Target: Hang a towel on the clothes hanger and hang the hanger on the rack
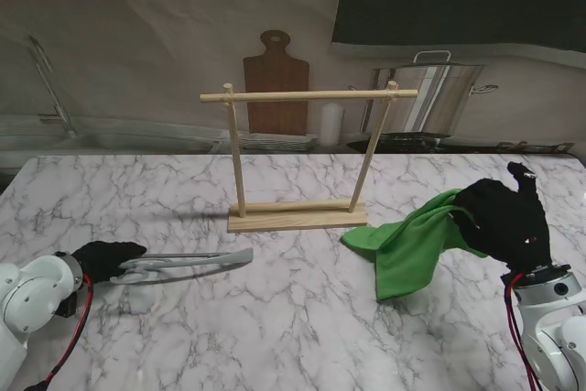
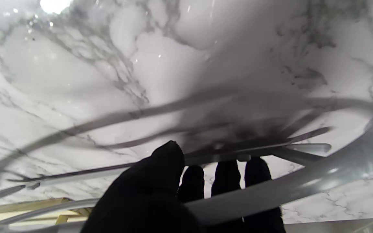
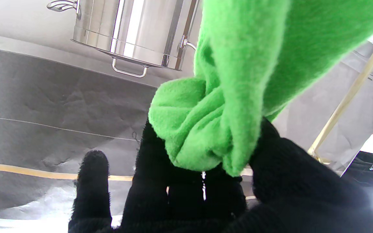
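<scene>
A green towel [image 1: 412, 243] hangs from my black-gloved right hand [image 1: 508, 220] at the right of the table, its lower end trailing toward the rack. The right wrist view shows the towel [image 3: 225, 97] bunched between thumb and fingers [image 3: 290, 174]. A grey clothes hanger [image 1: 188, 262] lies low over the marble at the left, one end in my closing left hand [image 1: 105, 257]. In the left wrist view the hanger's bars [image 2: 270, 191] cross my fingers [image 2: 167, 174], which are still mostly open. The wooden rack [image 1: 302, 153] stands in the middle, its top bar bare.
The marble table [image 1: 293, 336] spreads between the two hands. Behind the table's far edge are a wooden cutting board [image 1: 275, 80], a white cylinder [image 1: 330, 124] and a steel pot [image 1: 435, 89]. The pot [image 3: 131, 29] also shows in the right wrist view.
</scene>
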Available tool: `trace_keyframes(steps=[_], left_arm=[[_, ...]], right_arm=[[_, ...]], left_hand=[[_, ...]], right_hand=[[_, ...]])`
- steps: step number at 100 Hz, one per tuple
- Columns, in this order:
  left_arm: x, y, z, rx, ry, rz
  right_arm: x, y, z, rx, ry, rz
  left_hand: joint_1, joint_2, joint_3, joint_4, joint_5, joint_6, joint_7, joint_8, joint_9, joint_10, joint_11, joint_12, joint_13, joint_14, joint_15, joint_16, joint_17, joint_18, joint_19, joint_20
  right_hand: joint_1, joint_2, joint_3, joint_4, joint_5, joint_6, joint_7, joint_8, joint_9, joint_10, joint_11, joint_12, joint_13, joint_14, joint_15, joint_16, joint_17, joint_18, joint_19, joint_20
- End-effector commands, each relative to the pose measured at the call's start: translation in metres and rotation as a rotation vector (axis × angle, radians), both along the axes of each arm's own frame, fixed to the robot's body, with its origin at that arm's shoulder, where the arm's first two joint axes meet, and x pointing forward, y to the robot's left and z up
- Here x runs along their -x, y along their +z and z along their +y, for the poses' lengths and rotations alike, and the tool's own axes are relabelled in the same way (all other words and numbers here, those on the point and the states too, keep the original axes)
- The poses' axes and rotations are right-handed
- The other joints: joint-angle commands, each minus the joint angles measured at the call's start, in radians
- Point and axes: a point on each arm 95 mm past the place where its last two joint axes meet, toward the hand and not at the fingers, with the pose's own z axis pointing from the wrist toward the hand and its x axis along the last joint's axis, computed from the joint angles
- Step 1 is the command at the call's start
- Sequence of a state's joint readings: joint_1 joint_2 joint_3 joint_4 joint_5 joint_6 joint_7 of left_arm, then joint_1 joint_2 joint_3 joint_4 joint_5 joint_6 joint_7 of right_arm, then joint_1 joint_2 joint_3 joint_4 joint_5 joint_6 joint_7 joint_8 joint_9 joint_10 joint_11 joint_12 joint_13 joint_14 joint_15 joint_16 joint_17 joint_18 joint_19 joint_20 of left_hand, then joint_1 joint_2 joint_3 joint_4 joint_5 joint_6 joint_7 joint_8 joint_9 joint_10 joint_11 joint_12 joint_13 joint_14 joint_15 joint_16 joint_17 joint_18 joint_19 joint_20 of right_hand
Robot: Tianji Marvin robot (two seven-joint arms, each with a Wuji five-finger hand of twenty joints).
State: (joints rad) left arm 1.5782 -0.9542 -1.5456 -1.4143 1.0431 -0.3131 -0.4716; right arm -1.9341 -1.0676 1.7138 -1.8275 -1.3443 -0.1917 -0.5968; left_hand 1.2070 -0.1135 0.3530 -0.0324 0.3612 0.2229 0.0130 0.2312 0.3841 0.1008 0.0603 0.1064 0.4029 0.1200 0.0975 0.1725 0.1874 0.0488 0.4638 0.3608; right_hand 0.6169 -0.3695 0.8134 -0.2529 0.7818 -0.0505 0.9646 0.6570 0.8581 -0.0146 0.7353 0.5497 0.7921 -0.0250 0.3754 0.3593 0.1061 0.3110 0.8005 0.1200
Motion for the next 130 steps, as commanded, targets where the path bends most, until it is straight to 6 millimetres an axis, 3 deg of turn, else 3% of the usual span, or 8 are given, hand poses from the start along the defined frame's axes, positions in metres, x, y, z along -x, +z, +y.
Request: trace_keyframes(steps=[1,19,42,59,65,72,85,130], left_arm=[[0.015,-0.021,-0.001,0.015,0.002,0.049],[0.016,-0.004,-0.006,0.042,-0.037,-0.066],[0.017,0.015,-0.017,0.034,-0.086,-0.190],[0.015,0.025,-0.028,0.069,-0.078,-0.214],[0.013,0.026,-0.033,0.088,-0.072,-0.220],[0.011,0.027,-0.038,0.108,-0.063,-0.225],[0.009,0.027,-0.049,0.158,-0.041,-0.219],[0.005,0.022,-0.102,0.453,0.024,-0.171]], right_arm=[[0.001,-0.002,0.000,-0.002,-0.002,0.003],[0.000,-0.004,0.001,-0.007,-0.003,0.010],[0.002,-0.003,0.000,-0.009,-0.004,0.003],[0.004,-0.001,-0.001,-0.010,-0.005,-0.004],[0.005,-0.001,-0.002,-0.010,-0.005,-0.005],[0.005,-0.001,-0.002,-0.009,-0.006,-0.003],[0.006,-0.002,-0.002,-0.007,-0.007,-0.002],[0.025,0.013,0.001,-0.074,0.064,-0.027]], left_hand=[[0.084,0.025,0.067,0.012,0.135,-0.070,0.142,0.066,0.110,-0.018,0.078,0.043,0.129,-0.021,0.122,0.084,0.026,0.000,0.220,0.005],[0.084,0.049,0.062,0.020,0.323,-0.103,0.324,0.227,0.346,0.023,0.163,0.172,0.243,0.060,0.184,0.237,0.056,0.050,0.356,0.029],[0.084,0.053,0.065,0.043,0.308,-0.121,0.725,0.576,0.471,0.063,0.396,0.518,0.329,0.200,0.526,0.560,0.136,0.232,0.679,0.290],[0.084,0.054,0.068,0.092,0.301,-0.101,0.838,0.711,0.519,0.103,0.560,0.644,0.434,0.276,0.830,0.772,0.394,0.198,1.078,0.437],[0.084,0.054,0.061,0.121,0.299,-0.093,0.837,0.745,0.530,0.118,0.604,0.692,0.526,0.277,0.970,0.808,0.535,0.149,1.267,0.363],[0.084,0.033,0.067,0.151,0.308,-0.086,0.851,0.780,0.557,0.129,0.649,0.734,0.648,0.221,1.116,0.791,0.703,0.075,1.431,0.244],[0.084,0.008,0.074,0.197,0.335,-0.073,0.877,0.812,0.602,0.147,0.695,0.768,0.766,0.167,1.239,0.749,0.868,0.027,1.554,0.139],[0.084,-0.019,0.091,0.198,0.355,-0.058,0.863,0.804,0.626,0.153,0.664,0.743,0.776,0.193,1.223,0.713,0.874,0.058,1.554,0.101]], right_hand=[[0.023,0.057,0.023,0.001,0.056,-0.072,0.034,0.038,0.016,-0.032,-0.010,0.015,0.016,-0.004,-0.018,0.015,-0.026,0.030,-0.025,-0.013],[0.023,0.057,0.022,0.002,0.057,-0.072,0.034,0.037,0.017,-0.031,-0.010,0.015,0.017,-0.005,-0.018,0.015,-0.027,0.030,-0.027,-0.015],[0.024,0.057,0.023,0.002,0.058,-0.071,0.034,0.038,0.019,-0.030,-0.009,0.015,0.019,-0.005,-0.018,0.015,-0.027,0.030,-0.028,-0.018],[0.024,0.057,0.023,0.002,0.058,-0.069,0.034,0.038,0.020,-0.030,-0.009,0.015,0.019,-0.006,-0.018,0.016,-0.027,0.030,-0.028,-0.019],[0.024,0.056,0.023,0.002,0.058,-0.070,0.034,0.038,0.020,-0.029,-0.009,0.015,0.020,-0.004,-0.017,0.016,-0.026,0.030,-0.028,-0.019],[0.024,0.056,0.023,0.002,0.058,-0.070,0.034,0.038,0.020,-0.029,-0.009,0.015,0.019,-0.004,-0.018,0.016,-0.027,0.031,-0.028,-0.020],[0.024,0.056,0.023,0.002,0.058,-0.071,0.033,0.038,0.021,-0.031,-0.010,0.015,0.020,-0.003,-0.018,0.016,-0.025,0.031,-0.027,-0.020],[0.023,0.051,0.029,0.002,0.065,-0.067,0.031,0.037,0.029,-0.027,-0.012,0.015,0.026,0.001,-0.019,0.016,-0.014,0.030,-0.018,-0.018]])
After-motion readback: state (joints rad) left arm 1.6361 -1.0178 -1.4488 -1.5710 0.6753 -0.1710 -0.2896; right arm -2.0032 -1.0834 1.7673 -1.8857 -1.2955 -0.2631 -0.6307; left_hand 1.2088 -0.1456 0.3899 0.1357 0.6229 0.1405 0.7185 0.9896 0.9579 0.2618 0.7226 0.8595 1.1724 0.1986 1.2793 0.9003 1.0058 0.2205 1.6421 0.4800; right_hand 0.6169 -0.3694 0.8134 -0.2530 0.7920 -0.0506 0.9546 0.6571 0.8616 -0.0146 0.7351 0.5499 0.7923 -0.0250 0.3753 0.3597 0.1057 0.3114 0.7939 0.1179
